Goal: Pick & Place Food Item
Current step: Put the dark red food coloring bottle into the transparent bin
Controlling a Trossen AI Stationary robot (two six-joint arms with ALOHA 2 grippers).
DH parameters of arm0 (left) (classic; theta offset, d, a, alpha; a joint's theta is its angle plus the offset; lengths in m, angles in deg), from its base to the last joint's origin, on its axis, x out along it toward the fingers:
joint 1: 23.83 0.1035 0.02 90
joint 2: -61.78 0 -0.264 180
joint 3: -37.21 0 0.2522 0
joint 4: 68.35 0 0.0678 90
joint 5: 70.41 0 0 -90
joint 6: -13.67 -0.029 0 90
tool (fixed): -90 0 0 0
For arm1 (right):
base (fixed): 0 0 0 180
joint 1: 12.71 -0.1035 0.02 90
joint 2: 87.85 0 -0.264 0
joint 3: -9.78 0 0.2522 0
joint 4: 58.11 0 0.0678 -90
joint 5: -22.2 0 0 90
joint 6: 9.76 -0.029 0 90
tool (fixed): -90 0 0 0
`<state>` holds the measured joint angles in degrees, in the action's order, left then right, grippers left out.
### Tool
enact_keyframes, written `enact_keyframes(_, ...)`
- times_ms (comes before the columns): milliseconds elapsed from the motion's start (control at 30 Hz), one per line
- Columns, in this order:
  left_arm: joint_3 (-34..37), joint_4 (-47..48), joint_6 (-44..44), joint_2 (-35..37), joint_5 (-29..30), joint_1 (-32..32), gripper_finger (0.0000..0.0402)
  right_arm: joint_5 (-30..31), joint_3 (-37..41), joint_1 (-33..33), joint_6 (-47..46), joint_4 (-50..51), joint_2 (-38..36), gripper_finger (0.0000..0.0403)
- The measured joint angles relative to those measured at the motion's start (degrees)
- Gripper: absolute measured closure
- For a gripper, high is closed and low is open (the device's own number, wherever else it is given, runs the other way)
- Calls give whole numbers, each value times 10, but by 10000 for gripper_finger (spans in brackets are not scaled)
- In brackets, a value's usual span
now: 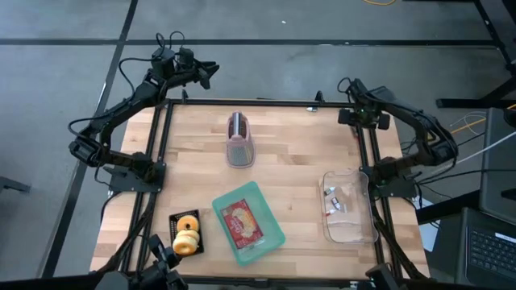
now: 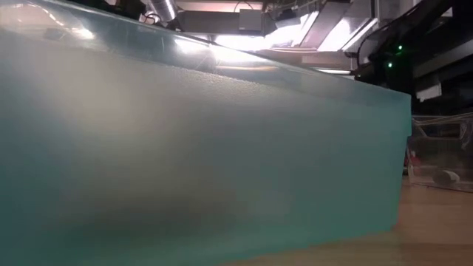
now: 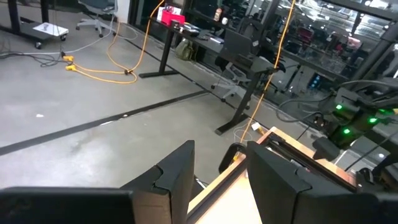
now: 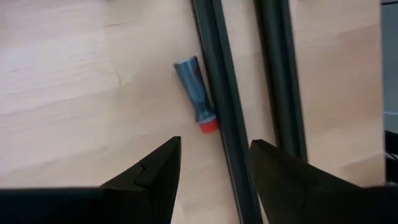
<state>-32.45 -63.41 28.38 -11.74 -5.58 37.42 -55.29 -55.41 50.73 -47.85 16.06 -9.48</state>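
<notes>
A teal tray (image 1: 274,238) lies near the table's front edge with a red food packet (image 1: 243,223) lying flat in it. A black tray (image 1: 173,219) to its left holds stacked doughnuts (image 1: 187,234). A clear plastic box (image 1: 348,227) stands at the right. My left gripper (image 1: 208,72) is open and empty beyond the table's far left corner; its fingers show in the left wrist view (image 3: 221,171). My right gripper (image 1: 360,125) is open and empty over the far right corner; it shows in the right wrist view (image 4: 214,165).
A pink and grey holder (image 1: 239,138) stands at the table's far middle. A small blue tube with a red cap (image 4: 194,96) lies against the black frame rail (image 4: 224,112). The teal tray's wall (image 2: 199,155) fills the low view, with the clear box (image 2: 440,159) beside it.
</notes>
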Motion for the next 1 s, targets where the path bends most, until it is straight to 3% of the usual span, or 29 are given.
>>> enact_keyframes(267,0,0,-5,0,0,0,261,-9,82,0,-50,-94,38,213)
enact_keyframes(467,0,0,-4,0,2,0,261,-11,92,0,-65,-117,38,223)
enact_keyframes(667,0,0,1,0,5,0,261,-30,70,-8,-64,-105,38,295)
enact_keyframes(867,0,0,-3,0,14,0,261,6,53,-6,-67,-88,37,387)
enact_keyframes(1000,0,0,-4,0,18,0,261,13,62,-6,-89,-90,37,393)
